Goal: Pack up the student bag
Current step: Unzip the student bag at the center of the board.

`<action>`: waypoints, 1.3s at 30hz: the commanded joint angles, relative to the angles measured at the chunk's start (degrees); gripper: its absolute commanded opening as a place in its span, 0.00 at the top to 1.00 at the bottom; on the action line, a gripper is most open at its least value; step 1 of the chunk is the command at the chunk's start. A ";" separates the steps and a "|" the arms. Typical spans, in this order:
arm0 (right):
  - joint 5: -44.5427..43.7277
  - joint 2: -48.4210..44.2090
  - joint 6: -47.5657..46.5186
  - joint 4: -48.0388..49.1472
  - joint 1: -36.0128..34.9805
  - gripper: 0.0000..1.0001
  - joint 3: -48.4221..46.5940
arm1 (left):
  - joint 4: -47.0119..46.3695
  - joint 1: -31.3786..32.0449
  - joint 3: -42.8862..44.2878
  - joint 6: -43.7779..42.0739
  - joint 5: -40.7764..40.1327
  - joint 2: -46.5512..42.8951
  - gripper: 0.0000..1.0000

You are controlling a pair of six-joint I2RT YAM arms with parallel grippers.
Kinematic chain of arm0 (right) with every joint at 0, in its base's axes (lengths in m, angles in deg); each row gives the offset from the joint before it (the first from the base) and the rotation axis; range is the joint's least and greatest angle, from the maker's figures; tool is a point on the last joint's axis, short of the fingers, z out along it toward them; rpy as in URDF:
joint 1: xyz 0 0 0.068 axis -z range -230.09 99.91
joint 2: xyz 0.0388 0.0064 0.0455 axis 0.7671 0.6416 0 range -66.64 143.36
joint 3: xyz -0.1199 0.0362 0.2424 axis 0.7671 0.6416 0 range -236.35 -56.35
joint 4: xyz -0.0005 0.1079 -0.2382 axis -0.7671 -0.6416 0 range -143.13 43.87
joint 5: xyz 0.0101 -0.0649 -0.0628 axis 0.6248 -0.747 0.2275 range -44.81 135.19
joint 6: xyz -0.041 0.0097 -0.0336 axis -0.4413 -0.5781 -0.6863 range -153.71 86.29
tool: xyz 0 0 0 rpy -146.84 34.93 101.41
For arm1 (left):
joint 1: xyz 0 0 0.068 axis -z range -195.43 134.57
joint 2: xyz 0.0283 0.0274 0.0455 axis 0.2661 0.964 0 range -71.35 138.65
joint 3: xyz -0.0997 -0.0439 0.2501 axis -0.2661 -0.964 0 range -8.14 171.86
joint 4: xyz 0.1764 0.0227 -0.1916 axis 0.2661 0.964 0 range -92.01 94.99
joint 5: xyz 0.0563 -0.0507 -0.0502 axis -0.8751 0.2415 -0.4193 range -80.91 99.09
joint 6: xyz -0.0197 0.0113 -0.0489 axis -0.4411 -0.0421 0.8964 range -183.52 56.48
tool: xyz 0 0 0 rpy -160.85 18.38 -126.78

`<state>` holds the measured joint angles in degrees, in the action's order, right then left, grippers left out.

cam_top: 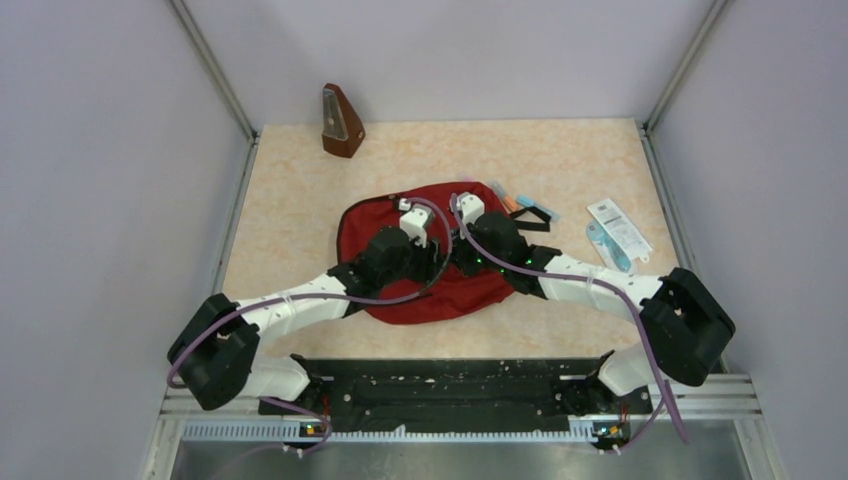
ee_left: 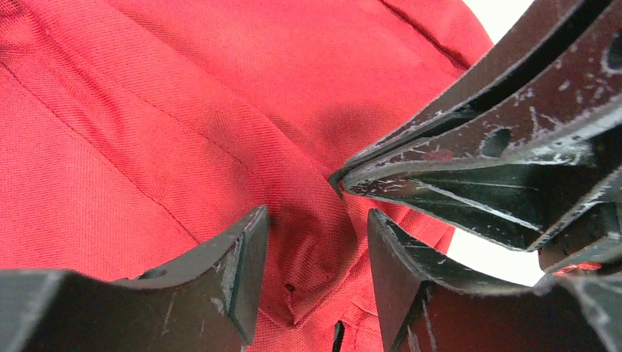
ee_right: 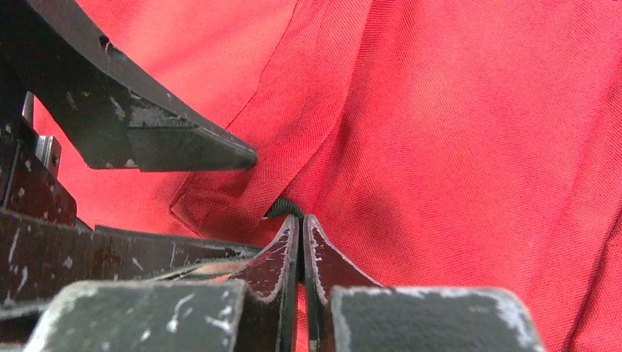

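Bag and hands: The student bag (cam_top: 450,300) was seen lying flat near the middle of the table (cam_top: 290,190), beneath both wrists, which were set close together over its centre.
Left gripper (ee_left: 317,220): The jaws were held apart, astride a raised fold of the bag's red cloth. Whether the fold was being pressed could not be told.
Right gripper (ee_right: 301,220): It was clenched, with its 2 fingers closed almost flush. The tips were set against a small black tab (ee_right: 282,208) at a seam of the bag. Whether that tab was pinched could not be told.
Meeting point: In the left wrist view, the pointed tip of the right gripper was seen pushed into the cloth just beyond the fold between the left jaws.
Materials: The bag was shown as soft red fabric with a fine diagonal weave, stitched seams and loose creases. The fingers were hard, black and wedge-shaped, scuffed with pale scratches. The tabletop was beige and marbled.
Edges: The bag's near edge was seen just short of the black rail (cam_top: 450,385) at the arm bases.
Open room: Bare tabletop was left to the bag's left and far side.
Right side: Slim orange and blue items (cam_top: 512,203) were seen just beside the bag's far right corner, and white and blue packets (cam_top: 618,232) well apart from it, by the table's right edge.
Far edge: A brown pyramid-shaped object (cam_top: 341,122) was stood well apart from the bag. Pale walls were seen on 3 sides.
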<state>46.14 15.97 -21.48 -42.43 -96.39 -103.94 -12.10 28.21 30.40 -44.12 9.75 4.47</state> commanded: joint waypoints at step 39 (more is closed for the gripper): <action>-15.77 19.52 -2.33 6.16 2.08 1.00 -22.44 | 15.99 6.81 -16.64 6.56 -10.36 -26.06 1.00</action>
<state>34.95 32.93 -22.27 -40.97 -96.42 -119.88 -6.30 34.50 14.88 -39.92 0.47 -18.40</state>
